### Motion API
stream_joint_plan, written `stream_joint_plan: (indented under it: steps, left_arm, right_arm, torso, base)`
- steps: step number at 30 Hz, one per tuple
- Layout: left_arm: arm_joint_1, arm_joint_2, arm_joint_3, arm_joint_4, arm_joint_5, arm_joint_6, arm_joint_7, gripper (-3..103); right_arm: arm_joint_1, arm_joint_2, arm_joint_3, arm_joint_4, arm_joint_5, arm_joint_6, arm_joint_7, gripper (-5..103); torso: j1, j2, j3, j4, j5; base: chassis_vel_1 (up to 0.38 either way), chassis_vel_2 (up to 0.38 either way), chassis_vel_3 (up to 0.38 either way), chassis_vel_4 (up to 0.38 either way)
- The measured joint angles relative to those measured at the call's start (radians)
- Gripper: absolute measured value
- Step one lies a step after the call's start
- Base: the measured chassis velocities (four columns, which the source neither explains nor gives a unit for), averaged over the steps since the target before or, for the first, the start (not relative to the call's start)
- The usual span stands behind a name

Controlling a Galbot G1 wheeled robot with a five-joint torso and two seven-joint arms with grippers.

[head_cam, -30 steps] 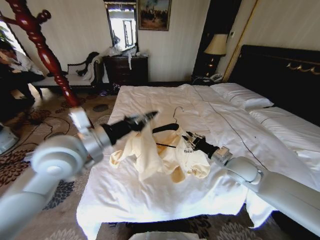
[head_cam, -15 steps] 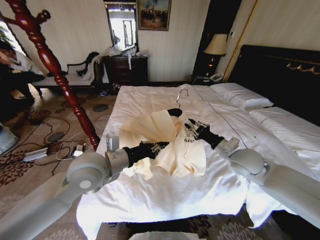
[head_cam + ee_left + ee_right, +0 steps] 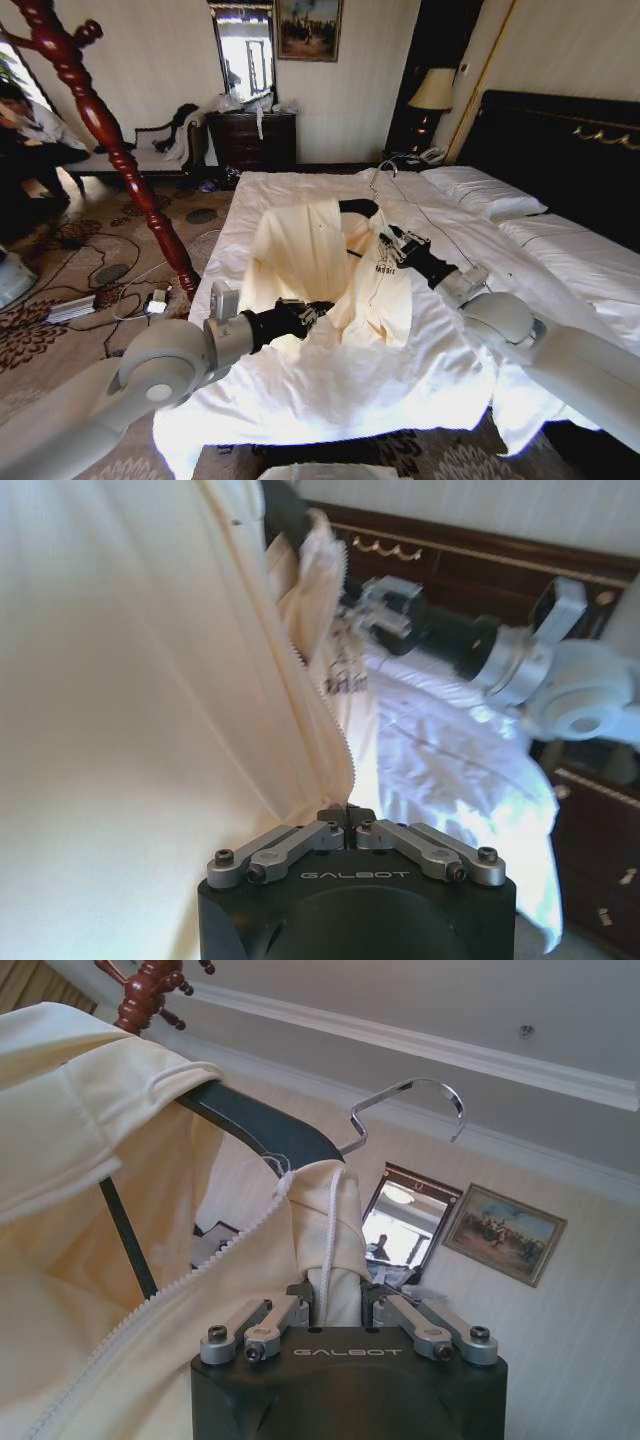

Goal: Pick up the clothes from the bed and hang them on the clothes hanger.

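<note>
cream clothes (image 3: 320, 265) hang lifted above the bed (image 3: 330, 390), draped over the black clothes hanger (image 3: 358, 206), whose silver hook rises toward the headboard end. only the lower hem of the clothes reaches the white sheet. the right claw (image 3: 388, 250), on the headboard side of the clothes, is clamped on the zipped collar edge just under the hanger; in the right wrist view its fingers (image 3: 262, 1322) pinch fabric and a white drawstring together. the left claw (image 3: 308, 310), at the foot side of the clothes, is pressed together on a lower zipper edge, seen in the left wrist view as fingertips (image 3: 325, 830) meeting on the cloth. a red-brown coat stand (image 3: 110, 140) rises beside the bed, well apart from the clothes.
</note>
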Motion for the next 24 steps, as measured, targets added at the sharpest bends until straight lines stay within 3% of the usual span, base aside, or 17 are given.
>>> stream_joint_plan:
  steps: [11, 15, 20, 24]
  left_arm:
    - [0.078, -0.03, -0.022, 0.0, 0.071, -0.018, -0.003, 0]
    - [0.031, -0.066, 0.018, 0.0, 0.075, -0.031, 0.053, 0]
    - [0.024, -0.078, 0.056, 0.022, 0.112, -0.032, 0.069, 0]
    - [0.018, -0.105, 0.153, 0.091, 0.234, -0.022, 0.077, 0]
  right_arm:
    - [0.045, -0.013, 0.004, 0.017, 0.027, 0.012, 0.013, 22]
    - [0.072, -0.013, -0.016, 0.016, -0.005, -0.002, 0.056, 22]
    - [0.074, -0.012, -0.022, 0.001, -0.051, -0.023, 0.077, 22]
    - [0.057, -0.013, -0.021, -0.021, -0.133, -0.053, 0.114, 22]
  torso:
    - [0.0, 0.0, 0.0, 0.0002, -0.0002]
    - [0.0, 0.0, 0.0, -0.0001, 0.0001]
    - [0.0, 0.0, 0.0, 0.0, 0.0001]
    - [0.0, 0.0, 0.0, 0.0, 0.0001]
  base:
    - [0.0, 0.0, 0.0, 0.0]
    - [0.0, 0.0, 0.0, 0.0]
    - [0.0, 0.0, 0.0, 0.0]
    - [0.0, 0.0, 0.0, 0.0]
